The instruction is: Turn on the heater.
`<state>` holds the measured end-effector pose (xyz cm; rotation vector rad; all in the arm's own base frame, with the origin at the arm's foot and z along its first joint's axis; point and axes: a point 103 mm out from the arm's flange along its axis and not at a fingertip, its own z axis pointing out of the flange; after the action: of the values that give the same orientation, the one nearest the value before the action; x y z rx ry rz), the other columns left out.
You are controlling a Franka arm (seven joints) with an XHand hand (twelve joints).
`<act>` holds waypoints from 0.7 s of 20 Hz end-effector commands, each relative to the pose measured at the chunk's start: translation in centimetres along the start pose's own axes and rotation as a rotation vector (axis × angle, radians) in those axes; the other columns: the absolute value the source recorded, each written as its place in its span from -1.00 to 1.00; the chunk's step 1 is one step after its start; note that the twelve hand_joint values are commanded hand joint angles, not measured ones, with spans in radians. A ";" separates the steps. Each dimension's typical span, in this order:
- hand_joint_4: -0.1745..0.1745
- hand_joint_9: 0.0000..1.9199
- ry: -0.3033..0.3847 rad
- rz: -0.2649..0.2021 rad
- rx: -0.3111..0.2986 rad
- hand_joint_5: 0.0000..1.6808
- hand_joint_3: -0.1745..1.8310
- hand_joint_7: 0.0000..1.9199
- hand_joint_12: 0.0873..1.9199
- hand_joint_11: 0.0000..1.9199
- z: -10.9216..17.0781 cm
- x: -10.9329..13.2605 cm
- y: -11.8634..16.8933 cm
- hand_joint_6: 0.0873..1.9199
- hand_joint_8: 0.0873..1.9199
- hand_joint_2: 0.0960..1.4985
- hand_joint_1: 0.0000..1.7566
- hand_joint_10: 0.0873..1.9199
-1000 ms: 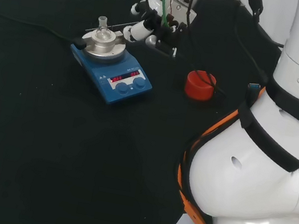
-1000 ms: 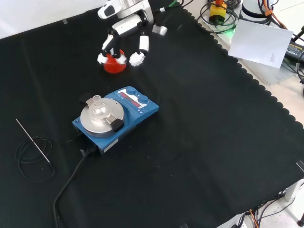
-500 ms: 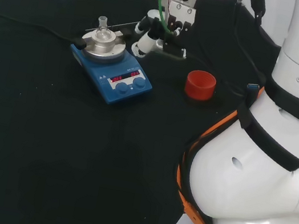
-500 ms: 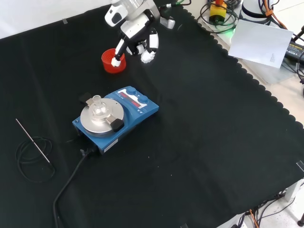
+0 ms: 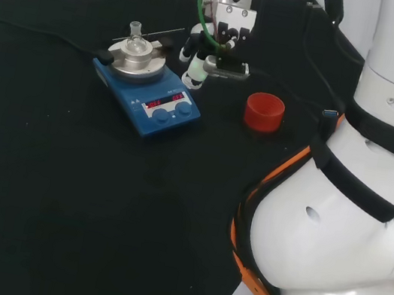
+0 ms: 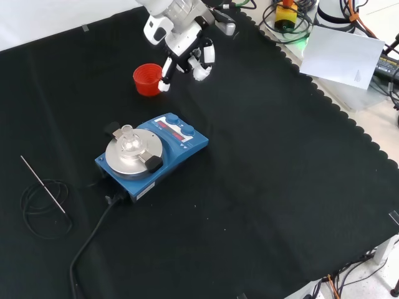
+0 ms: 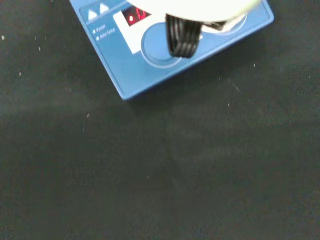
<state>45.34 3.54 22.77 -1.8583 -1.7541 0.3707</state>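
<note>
Since a second ago my hand (image 6: 187, 47) has swung off the red cup (image 6: 148, 79) toward the heater (image 6: 153, 156), and now hangs above the desk (image 6: 280, 174) between them in the head view, touching neither. Its fingers (image 6: 166, 80) point down, partly curled around nothing. On the heater's metal plate sits a small glass flask (image 5: 135, 39), its contents hard to make out. At the wrist, a blurred white part hides one blue knob (image 7: 159, 46) partly.

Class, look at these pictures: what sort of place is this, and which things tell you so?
Probably a robotics lab set up for chemistry: a blue heater with a small glass flask on its plate, a robot hand, and cables beside the bench.
</note>
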 end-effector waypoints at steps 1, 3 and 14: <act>-0.32 0.76 -0.068 -0.002 0.128 -0.61 0.10 0.62 0.46 0.71 1.0 1.0 -0.1 -1.00 0.65 -0.17 0.61 0.48; -0.30 0.76 -0.080 -0.005 0.149 -0.62 0.13 0.63 0.46 0.71 1.3 1.4 -0.1 -1.00 0.66 -0.18 0.62 0.49; -0.22 0.77 -0.165 -0.002 0.325 -0.67 0.22 0.67 0.50 0.68 3.4 2.6 1.0 -1.00 0.65 -0.23 0.64 0.51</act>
<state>44.83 5.82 20.55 -1.6865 -1.6956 0.6712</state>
